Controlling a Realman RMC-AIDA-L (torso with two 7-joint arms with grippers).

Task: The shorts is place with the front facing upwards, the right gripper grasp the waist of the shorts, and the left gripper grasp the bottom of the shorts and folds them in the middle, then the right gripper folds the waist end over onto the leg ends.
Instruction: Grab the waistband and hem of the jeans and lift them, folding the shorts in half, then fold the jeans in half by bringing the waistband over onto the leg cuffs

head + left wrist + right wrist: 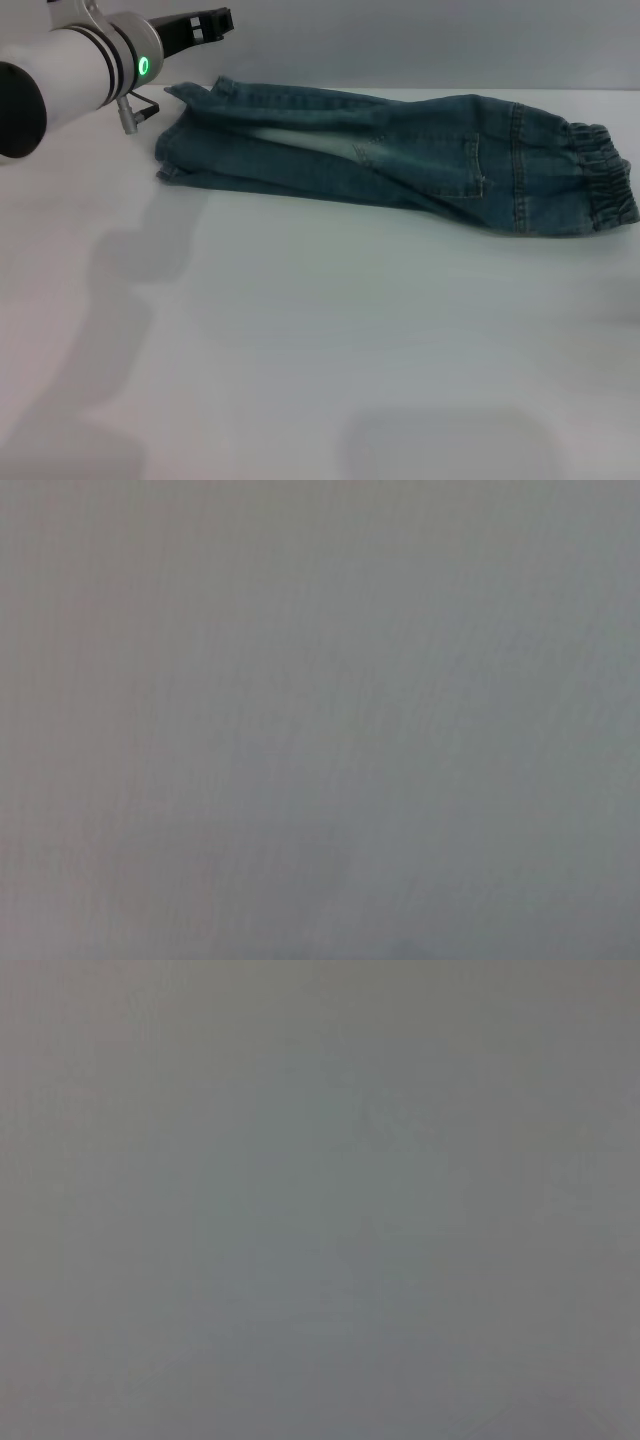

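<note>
The shorts (400, 160) were blue denim cloth, matt and faintly faded, with visible seam stitching and a gathered, ribbed elastic waist. The table (320, 350) presented a smooth, matt white surface. The left arm (70, 65) had a smooth, glossy white casing; the left gripper (200, 25) appeared matt black.

Blue denim shorts (400, 160) lie folded lengthwise on the white table (320, 350), left gripper (205, 24) hovering above the leg ends.
</note>
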